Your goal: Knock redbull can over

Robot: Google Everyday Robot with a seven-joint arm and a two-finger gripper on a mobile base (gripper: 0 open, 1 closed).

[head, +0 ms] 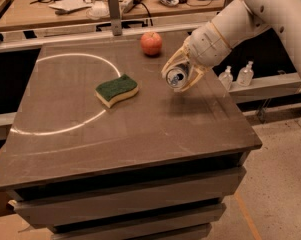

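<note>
The redbull can (177,77) sits between the two fingers of my gripper (178,72), tipped over so its shiny silver top faces the camera. It hangs a little above the right part of the brown table (140,139), and its shadow falls on the tabletop just below. The gripper is shut on the can. The white arm (225,29) reaches in from the upper right. The can's body is mostly hidden by the fingers.
A red apple (151,43) stands at the table's far edge, left of the gripper. A green and yellow sponge (117,89) lies near the middle, beside a white arc line (65,130). Two small clear bottles (235,75) stand on a ledge right of the table.
</note>
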